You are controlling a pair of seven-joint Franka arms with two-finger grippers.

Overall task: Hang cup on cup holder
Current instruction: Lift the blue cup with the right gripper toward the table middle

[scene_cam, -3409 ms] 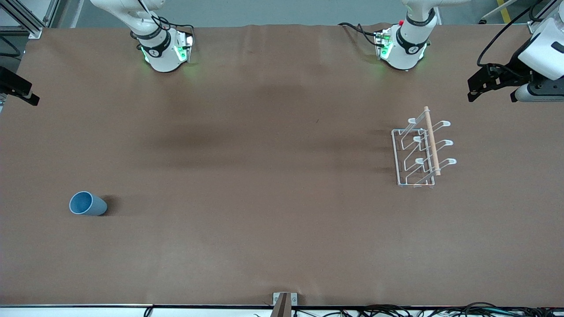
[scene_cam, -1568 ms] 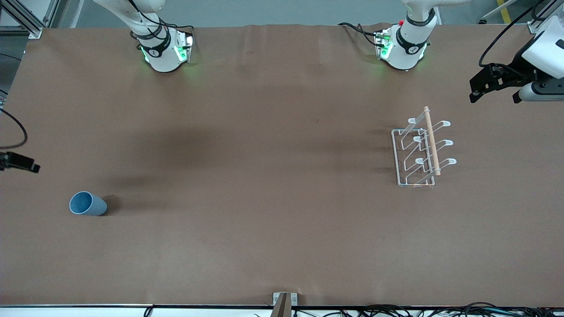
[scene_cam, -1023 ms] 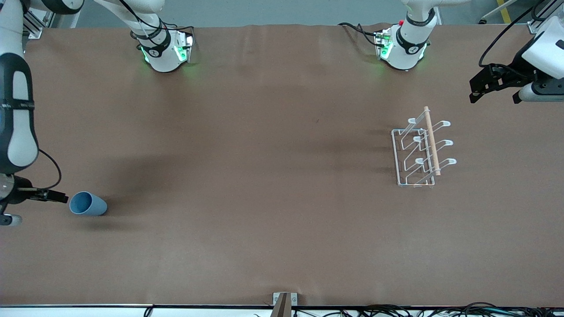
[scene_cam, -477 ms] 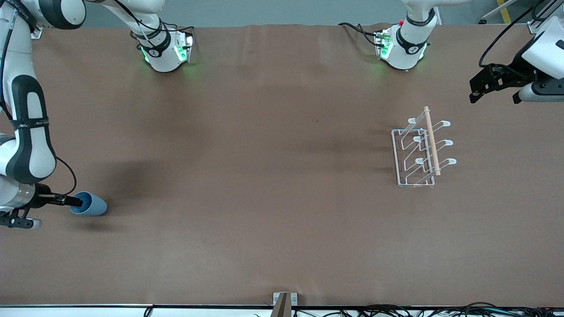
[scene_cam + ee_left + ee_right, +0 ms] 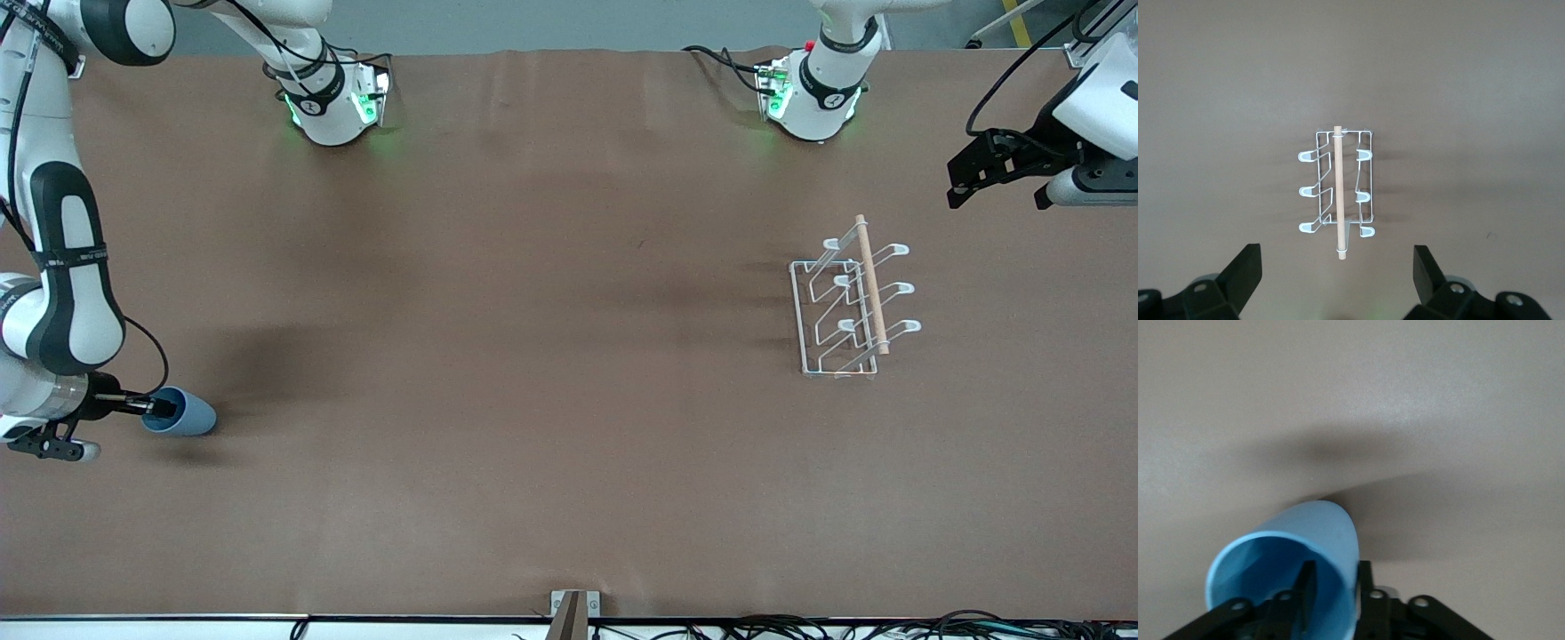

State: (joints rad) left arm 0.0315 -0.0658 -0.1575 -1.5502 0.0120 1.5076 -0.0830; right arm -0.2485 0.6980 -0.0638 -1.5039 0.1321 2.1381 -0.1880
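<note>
Cup (image 5: pixel 185 414) wall sits between the right gripper's (image 5: pixel 160 408) fingers, one inside the mouth, not clearly clamped; it stands at the right arm's end. Left gripper (image 5: pixel 1337 280) waits spread above the holder (image 5: pixel 845 307); no writing legible

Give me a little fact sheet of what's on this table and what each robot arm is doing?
cup: light-blue cup standing upright near the right arm's end of the table
cup holder: white wire cup holder, all prongs bare, near the left arm's end
right tool: right tool at the cup's mouth, one finger inside, one outside the wall
left tool: left tool open, waiting above the holder
progress: cup not yet lifted
</note>
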